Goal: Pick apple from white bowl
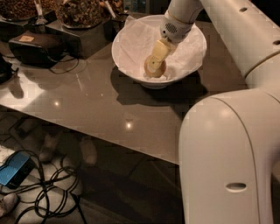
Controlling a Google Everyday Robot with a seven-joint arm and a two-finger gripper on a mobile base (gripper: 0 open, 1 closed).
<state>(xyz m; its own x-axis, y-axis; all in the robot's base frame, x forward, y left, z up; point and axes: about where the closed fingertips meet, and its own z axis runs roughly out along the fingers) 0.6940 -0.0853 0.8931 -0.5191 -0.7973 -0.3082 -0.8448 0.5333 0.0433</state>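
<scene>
Apple: upper centre of frame, bedded in paper lining of white bowl on desk. Gripper lowered into bowl, right at apple, presumably for grasp. Jaws clenched or released: cannot tell.

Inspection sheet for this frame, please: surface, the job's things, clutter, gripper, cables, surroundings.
Surface: glossy grey-brown table with reflected light spots.
Job's things: the apple lies in the paper-lined white bowl, on the table's far side.
Clutter: dark containers of brown snacks and a black device at the far left.
Gripper: the gripper is down inside the bowl, right at the apple and partly covering it.
Cables: a thin cable beside the black device; tangled cables on the floor.
Surroundings: a blue object on the dim floor by the cables.
</scene>
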